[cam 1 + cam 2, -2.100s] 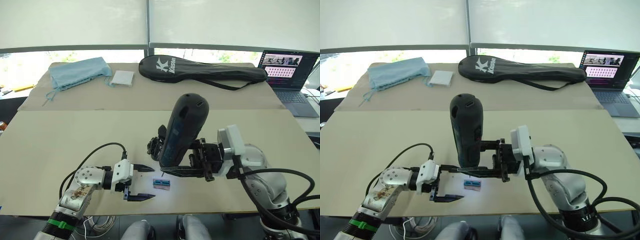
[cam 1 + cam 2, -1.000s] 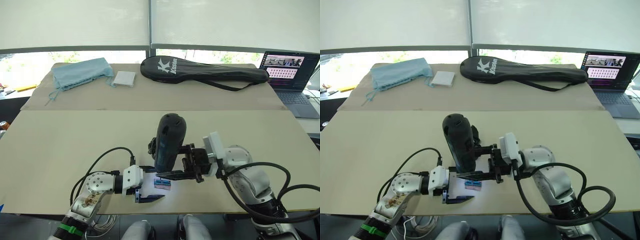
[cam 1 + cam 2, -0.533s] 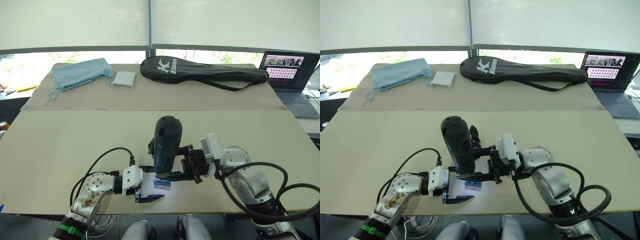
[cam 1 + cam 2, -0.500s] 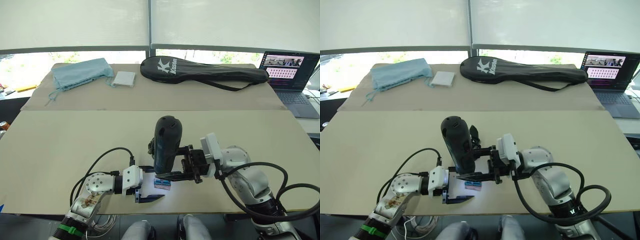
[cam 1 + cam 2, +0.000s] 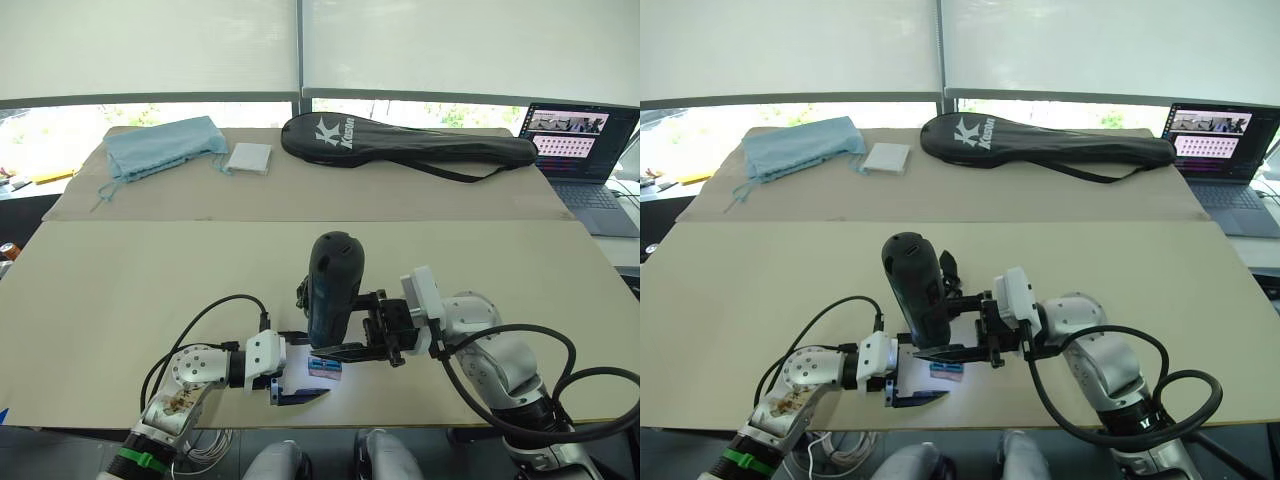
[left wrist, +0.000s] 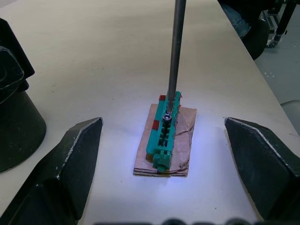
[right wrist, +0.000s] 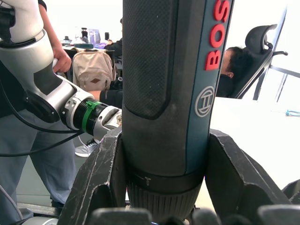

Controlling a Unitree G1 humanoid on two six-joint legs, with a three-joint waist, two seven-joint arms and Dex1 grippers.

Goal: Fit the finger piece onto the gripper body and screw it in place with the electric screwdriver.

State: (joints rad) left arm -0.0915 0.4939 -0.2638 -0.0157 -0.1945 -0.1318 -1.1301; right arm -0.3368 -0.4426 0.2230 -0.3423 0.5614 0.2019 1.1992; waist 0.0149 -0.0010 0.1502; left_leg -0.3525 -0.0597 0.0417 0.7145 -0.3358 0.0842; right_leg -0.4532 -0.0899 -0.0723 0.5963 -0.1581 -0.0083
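Tan table (image 5: 120, 290), right gripper (image 5: 345, 348) squeezing the upright screwdriver (image 5: 331, 285) — its bit on the green block (image 6: 164, 136), left gripper (image 6: 164, 164) wide open around it.

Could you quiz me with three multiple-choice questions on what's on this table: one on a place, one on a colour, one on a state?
1. Where does the screwdriver bit touch down?
A. on the green block
B. on the blue cloth
C. on the laptop

2. What colour is the cloth at the far left?
A. red
B. light blue
C. yellow

3. What is the left claw doing?
A. clamping the block
B. open, either side of the block
C. holding the screwdriver

Answers:
1 A: the left wrist view shows the bit tip in the green block.
2 B: it is pale blue.
3 B: its fingers stand apart, clear of the block; the right claw grips the screwdriver.
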